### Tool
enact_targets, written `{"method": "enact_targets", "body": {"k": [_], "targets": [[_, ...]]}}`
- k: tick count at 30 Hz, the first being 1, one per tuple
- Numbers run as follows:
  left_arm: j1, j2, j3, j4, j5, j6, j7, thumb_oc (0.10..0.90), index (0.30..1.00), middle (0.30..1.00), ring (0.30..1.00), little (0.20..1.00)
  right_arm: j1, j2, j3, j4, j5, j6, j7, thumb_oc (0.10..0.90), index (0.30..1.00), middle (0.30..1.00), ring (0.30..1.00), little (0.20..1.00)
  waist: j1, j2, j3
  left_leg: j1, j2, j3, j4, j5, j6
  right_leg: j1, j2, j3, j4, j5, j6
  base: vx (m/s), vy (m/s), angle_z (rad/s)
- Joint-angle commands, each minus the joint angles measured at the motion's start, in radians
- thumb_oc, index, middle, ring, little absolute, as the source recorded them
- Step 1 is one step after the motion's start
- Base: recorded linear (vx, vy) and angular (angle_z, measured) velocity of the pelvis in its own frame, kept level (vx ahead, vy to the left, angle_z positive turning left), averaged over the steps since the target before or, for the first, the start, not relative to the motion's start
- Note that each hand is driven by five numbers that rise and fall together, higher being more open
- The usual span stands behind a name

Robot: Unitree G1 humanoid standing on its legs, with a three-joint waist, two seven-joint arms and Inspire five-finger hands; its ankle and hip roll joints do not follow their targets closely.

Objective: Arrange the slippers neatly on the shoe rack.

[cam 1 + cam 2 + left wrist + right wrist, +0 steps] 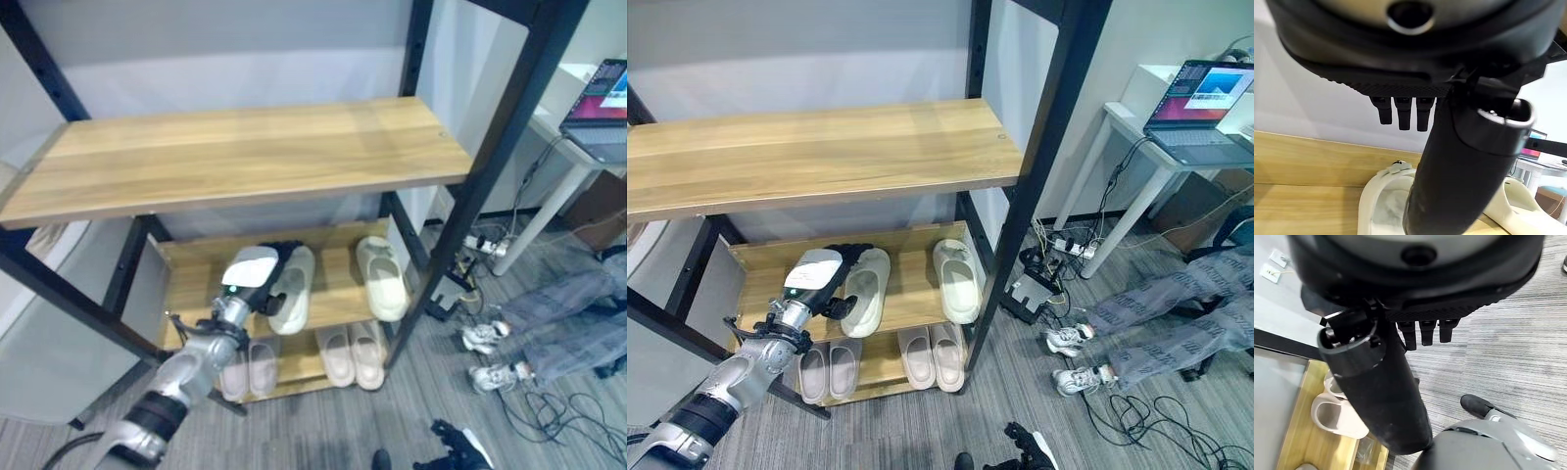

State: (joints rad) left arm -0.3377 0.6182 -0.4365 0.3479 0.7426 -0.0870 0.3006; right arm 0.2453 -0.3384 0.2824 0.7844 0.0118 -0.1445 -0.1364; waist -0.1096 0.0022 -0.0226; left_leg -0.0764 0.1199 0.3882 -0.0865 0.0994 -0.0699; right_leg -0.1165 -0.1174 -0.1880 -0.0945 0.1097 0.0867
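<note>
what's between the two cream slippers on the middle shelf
Bare wood of the middle shelf lies between the left slipper and the right slipper, seen in both eye views.

Six slippers on one shoe rack [294, 157]

Two cream slippers, one [293, 288] and another [381, 277], lie on the middle shelf; four pale slippers sit on the bottom shelf as two pairs, one pair [248, 368] and the other [352, 354]. One laptop [1200, 98] stands on one white bench [1146, 147]; one robot hand [257, 274] is by the middle shelf.
</note>
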Motion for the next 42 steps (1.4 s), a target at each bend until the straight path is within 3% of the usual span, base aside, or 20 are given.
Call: {"method": "enact_targets", "body": {"k": [1, 13, 21, 22, 23, 28, 37, 42], "targets": [[-0.226, 0.041, 0.041, 0.046, 0.066, 0.032, 0.115, 0.8, 0.9, 0.9, 0.9, 0.9, -0.012, -0.082, -0.049, -0.099, 0.013, -0.059, -0.029, 0.8, 0.9, 0.9, 0.9, 0.9, -0.01, 0.019, 0.007, -0.024, 0.026, -0.069, -0.001, -0.051, -0.048, -0.026, -0.059, -0.066, 0.007, -0.04, 0.11, 0.01, -0.019, -0.08], [-0.216, 0.007, 0.044, 0.055, 0.019, 0.015, 0.121, 0.8, 0.9, 0.9, 0.9, 0.9, -0.01, -0.08, -0.052, -0.084, 0.015, -0.063, -0.032, 0.8, 0.9, 0.9, 0.9, 0.9, -0.021, 0.02, 0.007, -0.027, 0.03, -0.066, -0.001, -0.05, -0.05, -0.029, -0.057, -0.065, 0.007, -0.044, 0.105, 0.03, -0.006, -0.04], [-0.28, 0.007, 0.005, 0.117, 0.035, 0.04, 0.124, 0.8, 0.9, 0.9, 0.9, 0.9, 0.007, -0.098, -0.051, -0.1, 0.003, -0.061, -0.031, 0.8, 0.9, 0.9, 0.9, 0.9, -0.034, 0.023, 0.021, -0.041, 0.03, -0.063, -0.001, -0.05, -0.05, -0.05, -0.055, -0.056, 0.007, -0.04, 0.106, 0.0, 0.0, 0.0], [-0.292, 0.008, -0.003, 0.136, 0.044, 0.048, 0.128, 0.585, 0.578, 0.578, 0.578, 0.578, 0.008, -0.102, -0.052, -0.101, 0.002, -0.062, -0.031, 0.8, 0.9, 0.9, 0.9, 0.9, -0.036, 0.023, 0.023, -0.043, 0.031, -0.062, -0.001, -0.05, -0.05, -0.054, -0.056, -0.055, 0.007, -0.039, 0.106, 0.0, 0.0, 0.0], [-0.308, 0.007, -0.014, 0.164, 0.049, 0.057, 0.132, 0.4, 0.3, 0.3, 0.3, 0.3, 0.007, -0.105, -0.051, -0.101, 0.002, -0.063, -0.031, 0.8, 0.9, 0.9, 0.9, 0.9, -0.039, 0.023, 0.025, -0.046, 0.031, -0.061, -0.001, -0.05, -0.05, -0.058, -0.055, -0.053, 0.007, -0.038, 0.106, 0.0, 0.0, 0.0], [-0.386, 0.004, -0.065, 0.27, 0.05, 0.082, 0.136, 0.4, 0.3, 0.3, 0.3, 0.3, 0.001, -0.124, -0.047, -0.126, 0.003, -0.069, -0.028, 0.8, 0.9, 0.9, 0.9, 0.9, -0.048, 0.024, 0.04, -0.058, 0.032, -0.059, -0.001, -0.047, -0.049, -0.074, -0.053, -0.045, 0.009, -0.035, 0.105, 0.0, -0.001, -0.04], [-0.366, -0.04, -0.049, 0.186, 0.034, 0.061, 0.144, 0.4, 0.3, 0.3, 0.3, 0.3, 0.004, -0.118, -0.045, -0.142, 0.007, -0.069, -0.03, 0.8, 0.9, 0.9, 0.9, 0.9, -0.054, 0.022, 0.055, -0.064, 0.036, -0.054, -0.001, -0.047, -0.047, -0.088, -0.051, -0.038, 0.012, -0.036, 0.099, 0.0, -0.004, -0.05], [-0.42, -0.07, -0.087, 0.187, 0.049, 0.073, 0.158, 0.4, 0.3, 0.3, 0.3, 0.3, -0.014, -0.131, -0.036, -0.147, 0.015, -0.069, -0.04, 0.8, 0.9, 0.9, 0.9, 0.9, -0.061, 0.026, 0.077, -0.08, 0.039, -0.053, -0.001, -0.044, -0.047, -0.11, -0.051, -0.03, 0.013, -0.031, 0.101, -0.01, -0.004, -0.01]]}}
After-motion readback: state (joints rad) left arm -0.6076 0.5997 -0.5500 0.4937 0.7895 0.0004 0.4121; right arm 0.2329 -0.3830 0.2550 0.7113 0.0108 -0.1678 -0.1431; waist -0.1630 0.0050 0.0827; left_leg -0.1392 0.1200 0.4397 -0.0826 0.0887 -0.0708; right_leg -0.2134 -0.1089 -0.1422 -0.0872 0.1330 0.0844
